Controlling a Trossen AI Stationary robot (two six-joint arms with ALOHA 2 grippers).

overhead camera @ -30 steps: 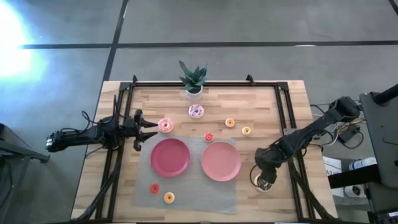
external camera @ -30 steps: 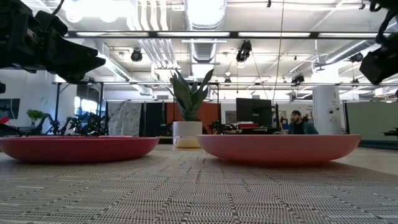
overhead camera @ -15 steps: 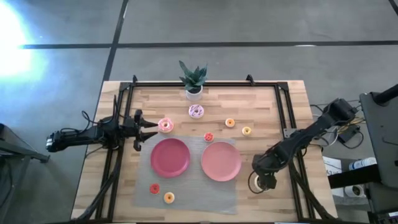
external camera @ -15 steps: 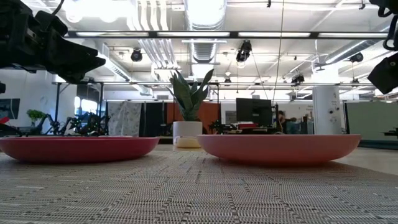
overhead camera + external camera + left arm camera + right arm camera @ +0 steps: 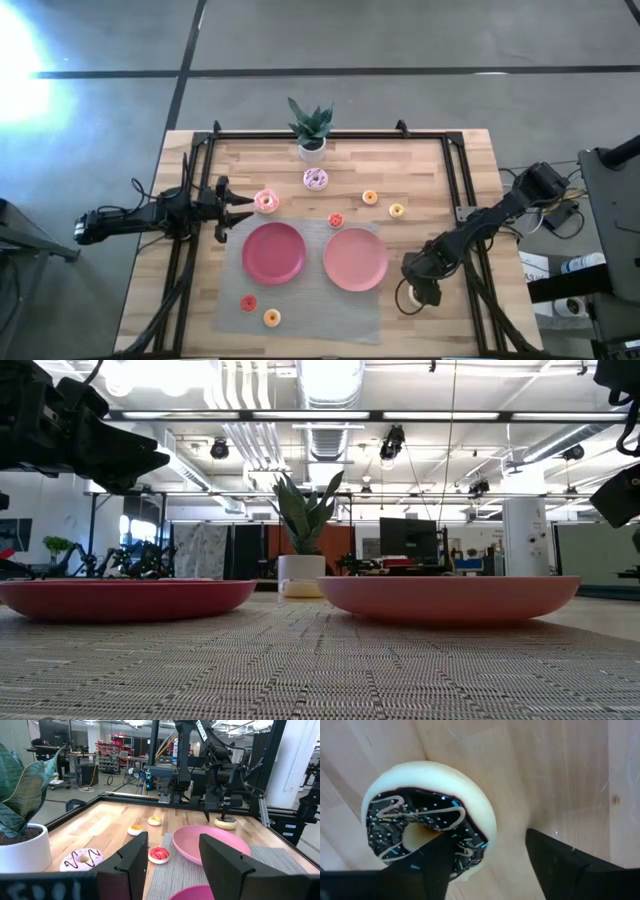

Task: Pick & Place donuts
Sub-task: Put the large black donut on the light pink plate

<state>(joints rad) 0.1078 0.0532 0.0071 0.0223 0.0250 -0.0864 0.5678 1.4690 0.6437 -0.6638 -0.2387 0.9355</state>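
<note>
The chocolate donut (image 5: 430,822) lies flat on the wooden table (image 5: 440,170), just beside the pink plate (image 5: 355,259). The right gripper (image 5: 485,865) is over it with fingers apart, one finger above its hole. The left gripper (image 5: 172,855) waits open near the pink donut (image 5: 266,202).

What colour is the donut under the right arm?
Cream donut with dark chocolate icing and pale squiggles; right wrist view.

Pretty standard open workshop: grey concrete floor (image 5: 400,40) with dark seams, plus a big glare patch (image 5: 20,50) at about 10 o'clock from above. Exposed ducts (image 5: 325,420) and strip lights (image 5: 330,375) run overhead, with a monitor (image 5: 407,540) and a white column (image 5: 523,535) farther back.
</note>
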